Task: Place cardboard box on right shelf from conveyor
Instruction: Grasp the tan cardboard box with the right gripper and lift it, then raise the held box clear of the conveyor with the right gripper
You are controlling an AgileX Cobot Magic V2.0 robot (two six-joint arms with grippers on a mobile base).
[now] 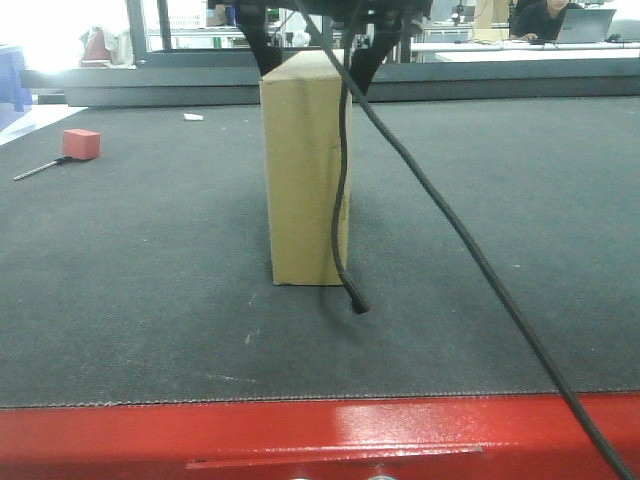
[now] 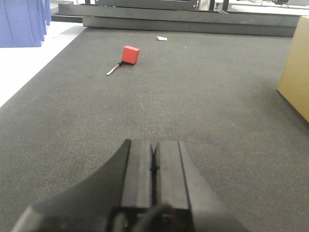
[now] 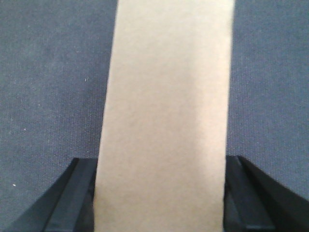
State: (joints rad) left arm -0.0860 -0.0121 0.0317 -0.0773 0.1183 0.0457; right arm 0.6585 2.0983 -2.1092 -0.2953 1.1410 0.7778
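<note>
Right wrist view: right gripper (image 3: pixel 161 164) clamped across cardboard box (image 3: pixel 166 96) top.
Box: upright on conveyor (image 1: pixel 150 300); likely light, stiff, smooth; squeeze broad faces.
Left gripper (image 2: pixel 154 145): fingers together, empty.

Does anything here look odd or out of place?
A loose black cable dangles across the upright tan cardboard box, its end by the dark grey belt. A small red block lies stray, far left.

Smooth matt cardboard box (image 1: pixel 305 170) — rough-textured conveyor (image 1: pixel 150 300).
</note>
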